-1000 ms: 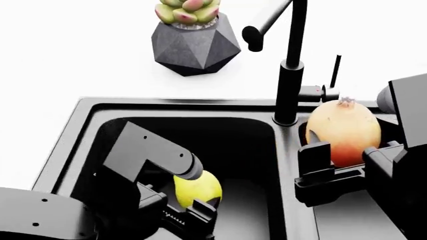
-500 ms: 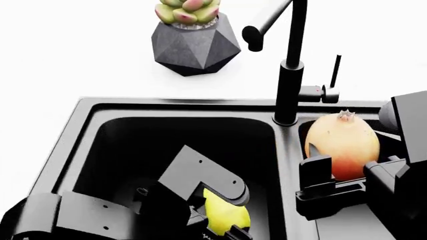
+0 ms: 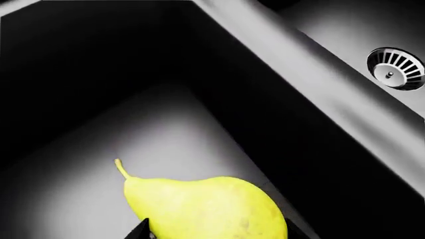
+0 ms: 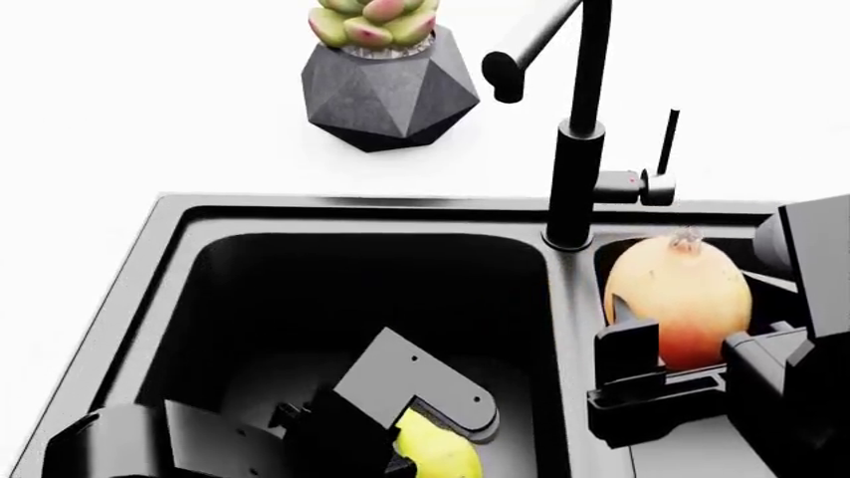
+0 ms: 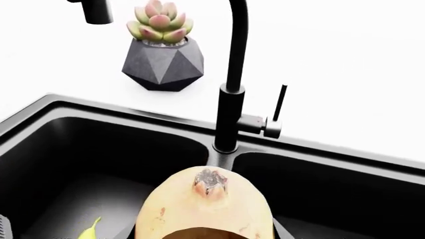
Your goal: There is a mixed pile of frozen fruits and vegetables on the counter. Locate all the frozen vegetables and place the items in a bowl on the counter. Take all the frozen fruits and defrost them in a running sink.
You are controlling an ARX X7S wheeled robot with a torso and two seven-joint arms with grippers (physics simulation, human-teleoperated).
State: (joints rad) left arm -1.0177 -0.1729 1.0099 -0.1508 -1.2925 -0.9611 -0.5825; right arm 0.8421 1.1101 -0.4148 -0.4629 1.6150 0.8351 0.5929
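Observation:
A yellow-green pear-like fruit (image 3: 206,206) (image 4: 436,453) hangs low inside the left basin of the dark sink (image 4: 173,214) (image 5: 99,102), just above its floor. My left gripper (image 3: 216,234) (image 4: 405,448) is shut on it, one jaw on each side. My right gripper (image 4: 691,354) (image 5: 202,234) is shut on an egg-shaped yellow-orange fruit (image 4: 678,294) (image 5: 206,209) with a red blush, stem nub up. It hangs over the right basin, beside the black faucet (image 4: 578,129) (image 5: 232,74). The frozen vegetables and the bowl are out of view.
A dark faceted plant pot (image 4: 388,85) (image 5: 162,62) with a succulent stands on the white counter (image 4: 133,100) behind the sink. The divider wall (image 3: 319,89) splits the basins. A steel strainer drain (image 3: 395,68) sits in the right basin. The faucet spout reaches over the left basin.
My left arm has swung down and toward me inside the left basin with the pear-like fruit. My right gripper has sunk slightly with its fruit.

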